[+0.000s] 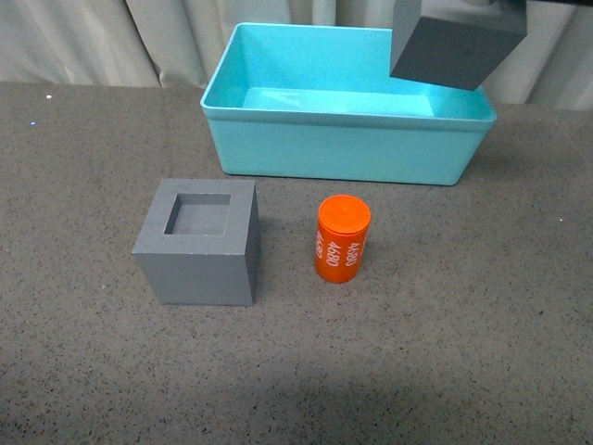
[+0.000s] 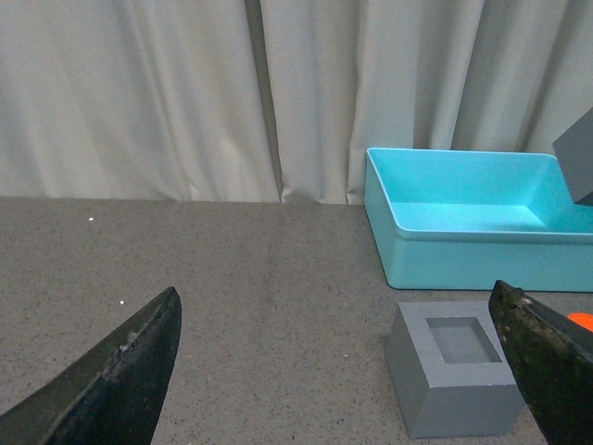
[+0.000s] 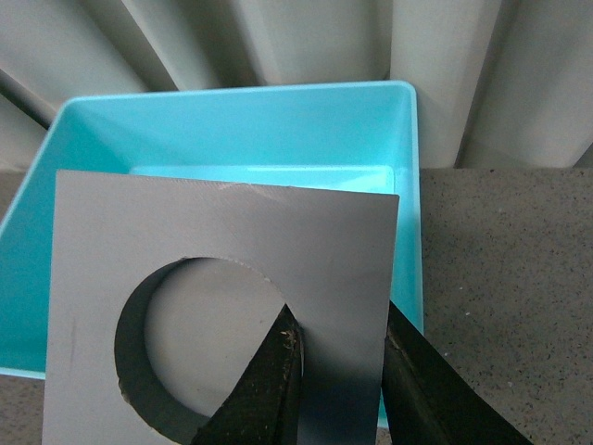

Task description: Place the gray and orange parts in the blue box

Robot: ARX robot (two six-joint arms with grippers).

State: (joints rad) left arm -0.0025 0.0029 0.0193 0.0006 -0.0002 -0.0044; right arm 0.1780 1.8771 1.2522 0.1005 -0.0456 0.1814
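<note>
The gray cube with the round recess (image 1: 456, 44) hangs tilted above the right end of the blue box (image 1: 347, 139). My right gripper (image 3: 338, 320) is shut on its wall, one finger inside the round recess (image 3: 185, 343), with the box (image 3: 232, 139) beneath. The gray cube with the square recess (image 1: 199, 241) sits on the table in front of the box, left of the upright orange cylinder (image 1: 342, 238). My left gripper (image 2: 338, 315) is open and empty high over the table; that cube (image 2: 454, 366) lies by its one finger (image 2: 547, 362), and the box (image 2: 477, 218) is beyond.
The table is a dark gray speckled surface (image 1: 445, 352). Pale curtains (image 2: 185, 93) hang behind the box. A corner of the held cube (image 2: 579, 153) and a sliver of the orange cylinder (image 2: 584, 320) show in the left wrist view.
</note>
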